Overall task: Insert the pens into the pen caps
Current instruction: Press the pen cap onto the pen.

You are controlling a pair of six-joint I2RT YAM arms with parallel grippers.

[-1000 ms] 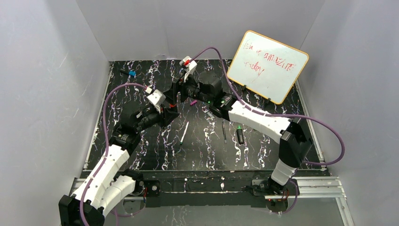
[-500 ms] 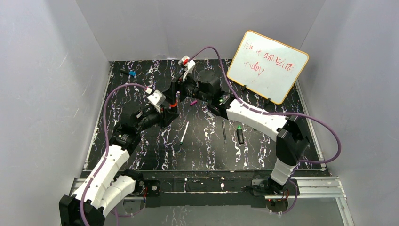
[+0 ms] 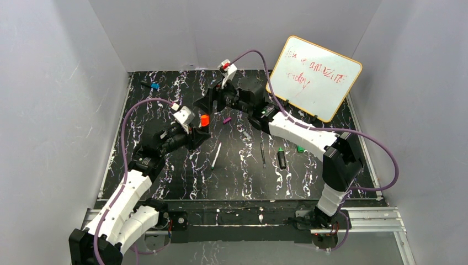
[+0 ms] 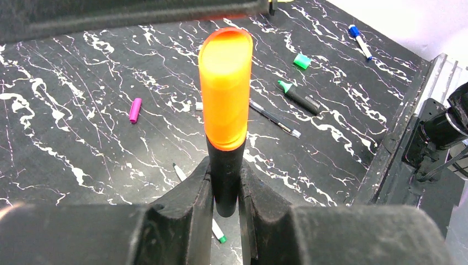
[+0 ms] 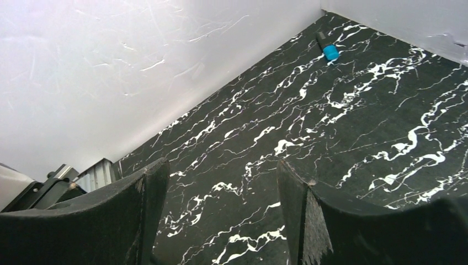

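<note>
My left gripper is shut on a short black marker that stands up between its fingers, with an orange cap seated on its top. From above, that orange cap shows at mid-table, and my right gripper hangs open just behind it, apart from it. In its own view the right gripper has nothing between its fingers. On the table lie a purple cap, a green cap, a green-tipped black marker, a white pen and a dark slim pen.
A whiteboard with red writing leans at the back right. A dark stub with a blue end lies at the back left corner near the wall. A blue-capped white pen lies near the metal rail.
My right gripper has drawn back from the left gripper's marker, leaving the orange cap in plain view. The right forearm shifted, uncovering the green cap. The left gripper keeps its hold.
</note>
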